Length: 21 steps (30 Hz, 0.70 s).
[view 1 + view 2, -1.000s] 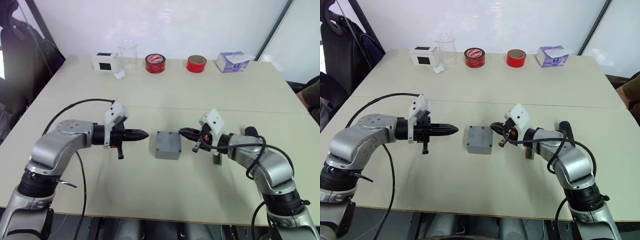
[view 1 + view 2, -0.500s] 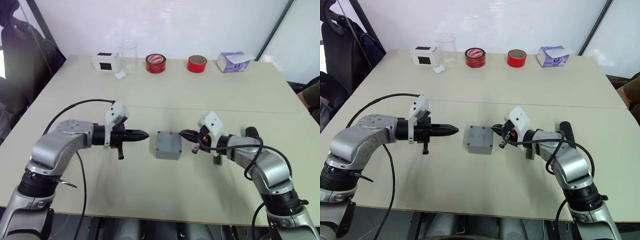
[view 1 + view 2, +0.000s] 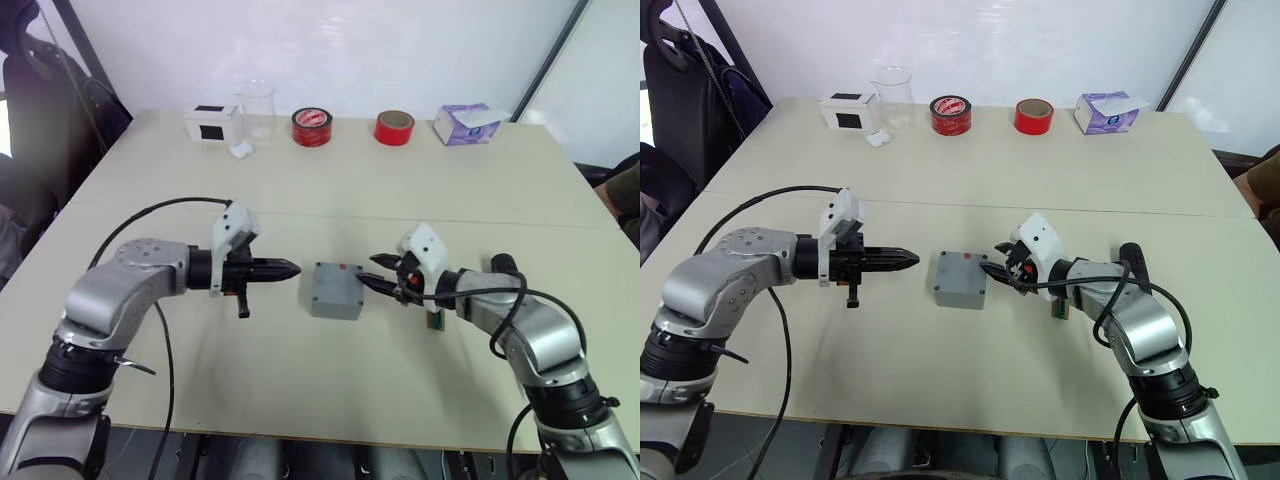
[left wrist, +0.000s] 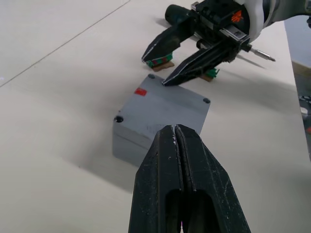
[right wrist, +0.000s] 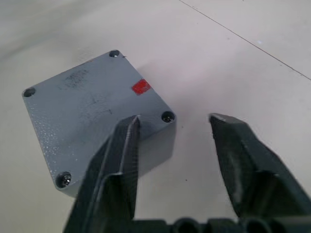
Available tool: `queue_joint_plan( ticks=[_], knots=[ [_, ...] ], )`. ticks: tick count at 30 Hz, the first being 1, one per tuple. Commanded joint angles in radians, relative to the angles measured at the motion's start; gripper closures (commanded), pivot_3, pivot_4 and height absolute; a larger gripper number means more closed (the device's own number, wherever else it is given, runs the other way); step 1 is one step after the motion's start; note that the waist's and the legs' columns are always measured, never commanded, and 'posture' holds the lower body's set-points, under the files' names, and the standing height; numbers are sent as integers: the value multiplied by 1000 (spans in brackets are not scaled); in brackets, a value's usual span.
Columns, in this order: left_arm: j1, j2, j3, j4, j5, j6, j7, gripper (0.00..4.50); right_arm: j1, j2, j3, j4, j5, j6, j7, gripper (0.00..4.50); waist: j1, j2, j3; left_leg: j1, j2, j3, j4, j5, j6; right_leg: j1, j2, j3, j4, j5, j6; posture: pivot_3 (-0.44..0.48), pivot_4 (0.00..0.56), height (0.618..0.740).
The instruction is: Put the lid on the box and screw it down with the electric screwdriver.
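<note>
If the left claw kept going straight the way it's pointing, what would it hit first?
Most likely the grey box with the lid on it: the shut left claw points at its near side across bare table. The open right claw sits beyond it.

The lid (image 5: 92, 121) covers the box, hiding its inside; the right gripper's finger (image 5: 114, 165) overlaps one corner

Bare table (image 3: 300, 370) around the box (image 3: 336, 289) (end effectors flank it).
</note>
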Motion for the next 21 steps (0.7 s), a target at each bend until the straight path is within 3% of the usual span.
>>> queue_joint_plan(
  ticks=[1, 5, 8, 11, 15, 21],
  knots=[
    [-29, -21, -16, -1, 12, -42, -11, 4500, -62, -3, -152, -45, 105, 86, -18, 2352, 1, 0, 0, 0, 0, 0, 0, 0, 0, 0, 0, 0, 0, 0, 0, 0, 150, 740],
    [-69, -52, -52, -8, 19, -87, -49, 4500, -95, -114, -337, -60, 212, 289, -21, 2352, 6, 0, 0, 0, 0, 0, 0, 0, 0, 0, 0, 0, 0, 0, 0, 0, 150, 740],
    [-98, -91, -108, -6, 74, -174, -60, 4500, -102, -300, -393, -45, 241, 385, 36, 1541, 7, 1, 0, -1, -1, 0, 0, 0, 0, 0, -2, -1, -1, 0, 0, 0, 150, 740],
    [-116, -128, -151, -3, 105, -228, -74, 4500, -134, -472, -369, 14, 248, 523, 57, 449, -5, 1, 0, -1, -2, 0, 0, -1, 1, 1, -2, 1, -3, 0, -1, 0, 150, 740],
    [-129, -178, -197, -32, 110, -253, -87, 4500, -149, -629, -342, 156, 326, 789, 93, 449, -11, 1, 0, 0, 1, 0, -1, -1, 2, 0, -1, 1, -2, 0, -1, 0, 150, 740],
    [-104, -207, -263, -70, 140, -289, -103, 4500, -102, -753, -221, 344, 437, 802, 119, 449, -12, 1, 0, 0, 1, 0, -1, -1, 2, -1, -1, 2, -3, 0, -1, 0, 150, 740]
  ],
)
